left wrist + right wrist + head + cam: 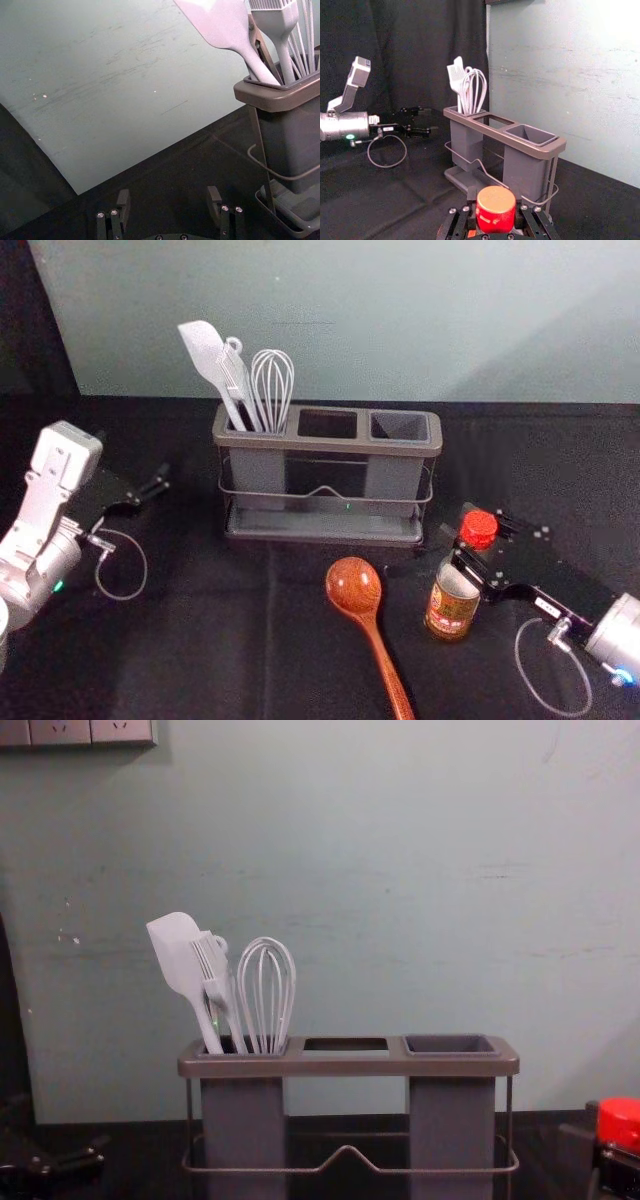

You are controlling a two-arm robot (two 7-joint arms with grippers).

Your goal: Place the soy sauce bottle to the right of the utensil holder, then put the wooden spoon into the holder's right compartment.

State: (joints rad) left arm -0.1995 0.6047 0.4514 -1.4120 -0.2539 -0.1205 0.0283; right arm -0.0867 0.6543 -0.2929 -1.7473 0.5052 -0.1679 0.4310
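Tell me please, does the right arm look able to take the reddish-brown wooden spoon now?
Probably not as things stand: its black tool is closed around the red-capped soy sauce bottle. The spoon itself lies uncovered nearby.

We see the utensil holder (330, 444) behind, the wooden spoon (354, 586) and bottle (452, 608) before it.
In our holder's left compartment stand the spatula (203, 348), brush (236, 372) and whisk (272, 380); the spoon lies right of the holder's middle (handle towards us), the bottle right of the spoon, in the right gripper (463, 533), nearer us than the holder's right end.
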